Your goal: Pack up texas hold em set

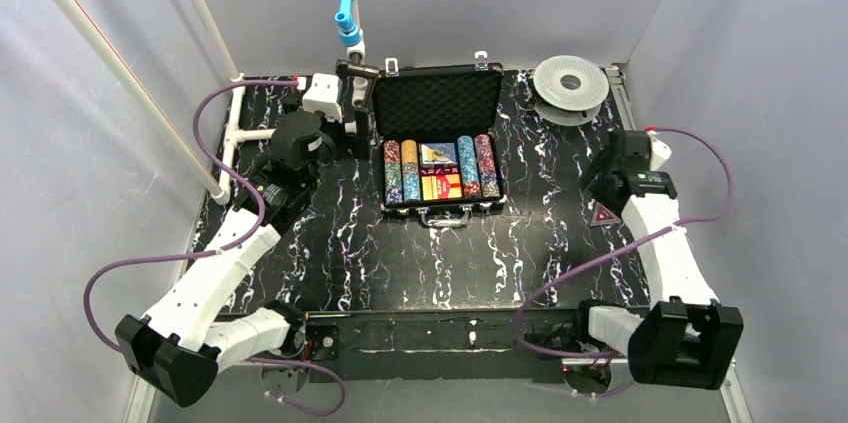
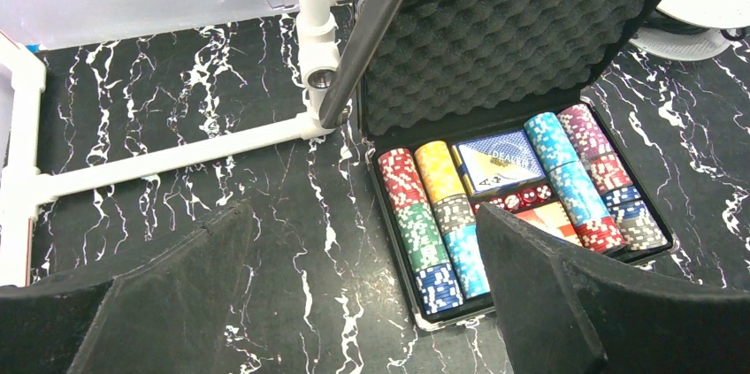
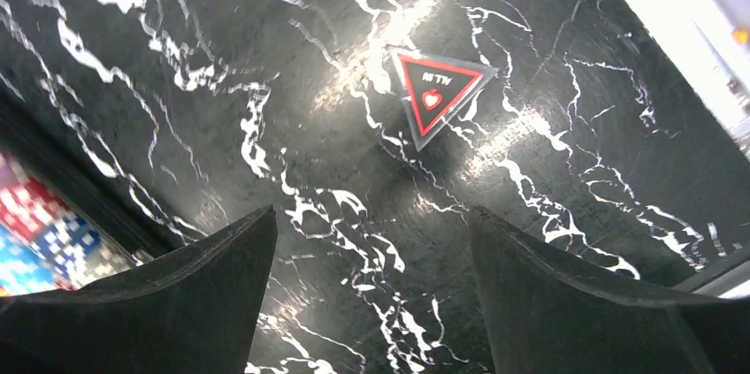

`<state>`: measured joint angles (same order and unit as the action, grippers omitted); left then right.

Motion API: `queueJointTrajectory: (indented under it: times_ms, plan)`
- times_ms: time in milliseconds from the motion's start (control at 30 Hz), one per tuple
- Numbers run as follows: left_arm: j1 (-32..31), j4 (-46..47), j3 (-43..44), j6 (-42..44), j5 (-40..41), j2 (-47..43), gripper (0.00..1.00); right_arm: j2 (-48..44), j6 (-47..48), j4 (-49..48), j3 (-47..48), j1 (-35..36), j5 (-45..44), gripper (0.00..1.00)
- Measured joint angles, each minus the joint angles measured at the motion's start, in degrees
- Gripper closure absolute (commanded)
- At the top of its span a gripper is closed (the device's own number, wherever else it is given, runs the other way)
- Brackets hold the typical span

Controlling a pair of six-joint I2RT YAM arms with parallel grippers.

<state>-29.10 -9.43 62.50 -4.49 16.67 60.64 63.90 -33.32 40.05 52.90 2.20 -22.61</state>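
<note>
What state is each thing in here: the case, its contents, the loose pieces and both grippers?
briefcase: open, lid standing up, foam showing.
chip rows: seated in the briefcase.
card deck: in the middle compartment.
red dice: in the middle compartment, next to the deck.
triangular marker: flat on the table, outside the briefcase.
spool: flat, far right corner.
left gripper: fingers apart, empty.
right gripper: fingers apart, empty, above the marker.

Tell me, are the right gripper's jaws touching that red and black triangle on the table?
Apart. The right wrist view shows bare tabletop between the triangle and the right gripper, whose open jaws sit short of it.
</note>
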Motion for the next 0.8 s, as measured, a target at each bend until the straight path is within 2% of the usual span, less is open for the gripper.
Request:
queueJointTrajectory:
  times_ms: [133, 300, 500, 800]
  plan:
    - [0.00, 0.00, 0.00, 0.02, -0.02, 0.00, 0.01, 2.64, -1.25, -2.38, -0.24, -13.27, 7.85, 0.15]
    - [0.00, -0.02, 0.00, 0.00, -0.15, 0.00, 0.00, 11.08, -3.58, -6.14, -0.24, -23.87, 14.53, 0.17]
    - [0.00, -0.02, 0.00, 0.02, -0.17, 0.00, 0.01, 20.96, -5.49, -10.86, 0.79, -29.59, 21.84, 0.20]
    - [0.00, 0.00, 0.00, 0.02, -0.17, 0.00, 0.01, 29.70, -5.49, -14.97, 7.15, -30.21, 26.01, 0.22]
